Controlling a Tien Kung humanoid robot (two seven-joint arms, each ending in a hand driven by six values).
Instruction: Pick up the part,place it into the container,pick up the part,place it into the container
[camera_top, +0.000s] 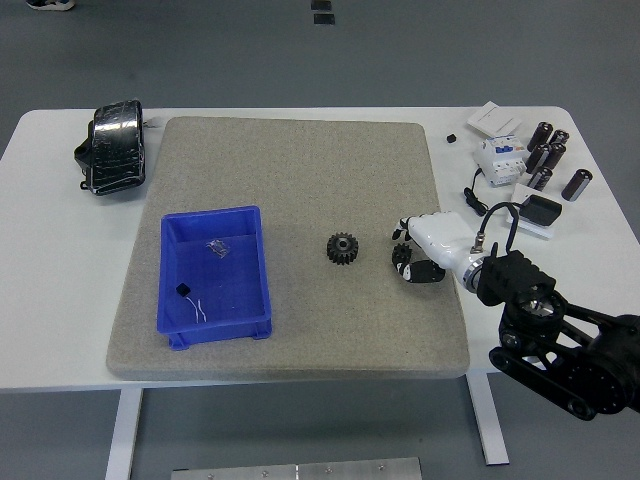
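A black gear (342, 248) lies flat on the grey felt mat (300, 160), just right of its middle. The blue container (256, 285) stands on the mat's left half; it holds a small clear bag (217, 248) and a tiny black piece with thin wires (184, 290). My right hand (412, 258), white with dark finger joints, hovers low over the mat's right edge, a short way right of the gear and not touching it. Its fingers (403, 231) are bent around another, smaller black gear. The left arm is not visible.
A black wrapped bundle (112, 148) lies on the table at the far left. At the far right are a white electrical module (499, 156), several dark cylinders (548, 158), a white box (494, 119), a black adapter (541, 211) and a cable (480, 195).
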